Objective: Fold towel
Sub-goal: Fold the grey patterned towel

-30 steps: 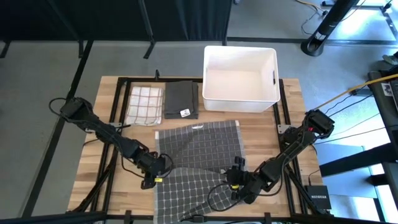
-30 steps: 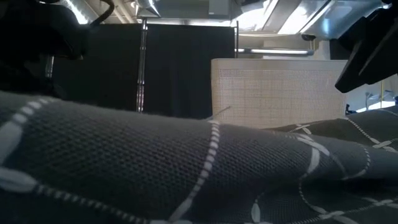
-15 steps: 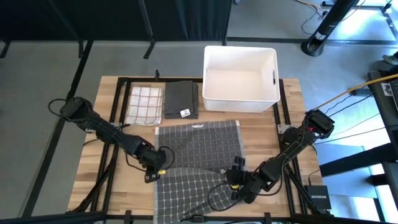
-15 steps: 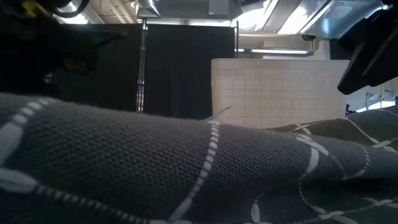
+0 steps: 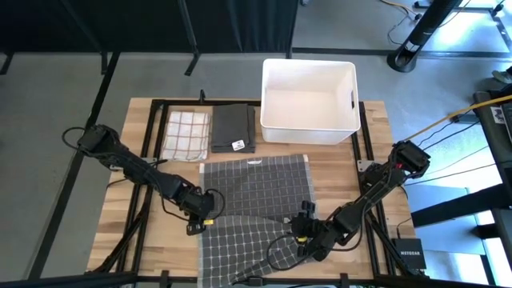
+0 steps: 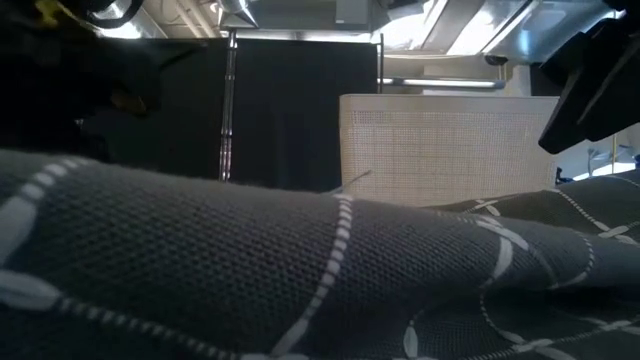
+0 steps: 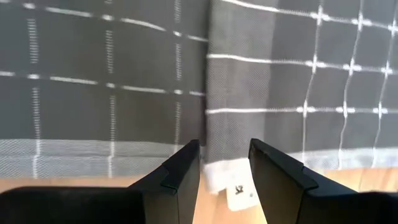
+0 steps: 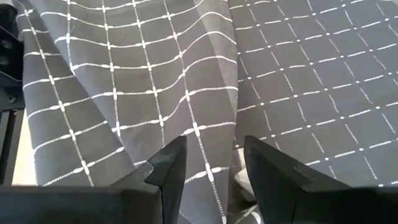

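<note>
The dark grey towel [image 5: 256, 188] with a white grid lies spread at the table's middle. A crease runs across it between my two grippers. Its far part shows faint lines and its near part bright ones. It fills the lower half of the low view [image 6: 300, 280]. My left gripper [image 5: 204, 218] is at the towel's left edge and my right gripper [image 5: 300, 232] at its right side. Both have their fingers part open over cloth. My left gripper [image 7: 224, 163] has the towel's left hem [image 7: 214, 171] between its two fingers, beside a small white tag [image 7: 236, 190]. It comes slanting down from the table's left. The cloth around it lies flat on the wood. My right gripper [image 8: 214, 165] is open over the towel at its right side. A raised ridge of cloth [image 8: 231, 106] runs up to its fingers.
A white bin [image 5: 308, 100] stands at the far edge, just beyond the towel. Left of it lie a folded dark cloth [image 5: 234, 128] and a folded checked cloth [image 5: 186, 134]. The towel's near end reaches the table's near edge. Bare wood shows on both sides.
My left gripper has moved toward the far edge along the towel's left edge, and is still moving slowly. My right gripper and the towel have stayed where they were.
</note>
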You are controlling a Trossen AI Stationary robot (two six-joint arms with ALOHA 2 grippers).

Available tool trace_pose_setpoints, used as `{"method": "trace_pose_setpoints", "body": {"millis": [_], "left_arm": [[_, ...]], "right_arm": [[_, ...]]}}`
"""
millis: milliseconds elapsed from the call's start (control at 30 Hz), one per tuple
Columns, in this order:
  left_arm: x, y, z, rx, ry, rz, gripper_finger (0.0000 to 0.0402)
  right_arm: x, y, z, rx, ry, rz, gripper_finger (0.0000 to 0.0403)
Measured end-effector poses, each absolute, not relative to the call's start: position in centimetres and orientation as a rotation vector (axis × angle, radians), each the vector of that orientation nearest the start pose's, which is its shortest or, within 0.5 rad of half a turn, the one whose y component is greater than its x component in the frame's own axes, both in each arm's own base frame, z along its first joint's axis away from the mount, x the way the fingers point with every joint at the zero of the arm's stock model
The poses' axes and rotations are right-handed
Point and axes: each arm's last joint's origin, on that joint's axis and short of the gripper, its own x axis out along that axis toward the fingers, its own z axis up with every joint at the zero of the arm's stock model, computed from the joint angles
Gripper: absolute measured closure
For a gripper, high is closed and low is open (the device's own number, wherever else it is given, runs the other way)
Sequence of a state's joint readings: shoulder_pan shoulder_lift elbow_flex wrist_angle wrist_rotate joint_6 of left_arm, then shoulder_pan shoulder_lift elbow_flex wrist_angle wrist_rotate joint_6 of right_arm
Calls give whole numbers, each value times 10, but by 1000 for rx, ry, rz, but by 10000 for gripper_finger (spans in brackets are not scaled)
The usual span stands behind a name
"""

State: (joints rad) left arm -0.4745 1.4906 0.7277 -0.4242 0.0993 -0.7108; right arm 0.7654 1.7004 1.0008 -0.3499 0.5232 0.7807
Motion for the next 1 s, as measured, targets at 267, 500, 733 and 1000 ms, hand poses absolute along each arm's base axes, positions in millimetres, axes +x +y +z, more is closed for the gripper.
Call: {"method": "trace_pose_setpoints", "body": {"millis": [267, 500, 733, 1000], "left_arm": [[224, -123, 147, -372, 1299, -86, 270], [222, -122, 143, -355, 1338, -68, 270], [224, -127, 145, -417, 1343, -165, 270], [235, -131, 153, -404, 1199, -248, 270]], "right_arm": [[244, 214, 172, 84, 856, -128, 240], [244, 214, 172, 85, 854, -127, 240], [244, 214, 172, 86, 853, -127, 240], [244, 214, 172, 81, 853, -125, 240]]}}
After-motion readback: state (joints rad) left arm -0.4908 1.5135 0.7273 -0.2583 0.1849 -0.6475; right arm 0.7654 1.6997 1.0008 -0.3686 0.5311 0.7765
